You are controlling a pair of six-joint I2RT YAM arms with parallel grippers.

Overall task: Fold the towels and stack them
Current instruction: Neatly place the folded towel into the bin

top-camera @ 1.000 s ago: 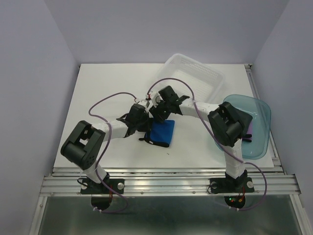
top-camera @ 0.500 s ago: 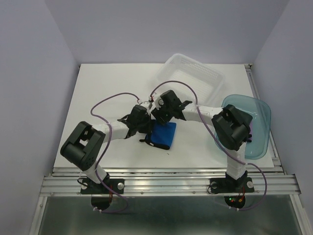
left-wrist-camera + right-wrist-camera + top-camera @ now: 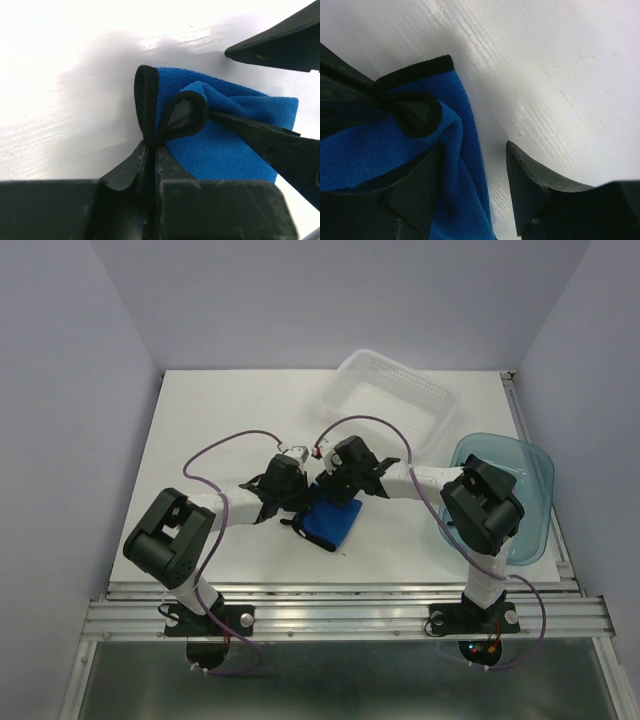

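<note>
Robotic fold in progress: the left gripper (image 3: 151, 155) is pinched tight on the black-bound hem of a bright blue fleece towel (image 3: 235, 145), folded into a flat, mostly smooth rectangle near the middle of the smooth white table (image 3: 220, 410). The right gripper (image 3: 472, 190) stands open, its matte black fingers (image 3: 535, 190) straddling the towel's soft edge.

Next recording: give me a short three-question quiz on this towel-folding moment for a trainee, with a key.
1. True or false: the left gripper is shut on the dark edging of the blue towel.
2. The right gripper is: A open, B shut on the towel, C out of view.
3. Which sits nearer the right arm's base, the white perforated basket or the blue-green tray?
Key: 1 true; 2 A; 3 the tray.
</note>
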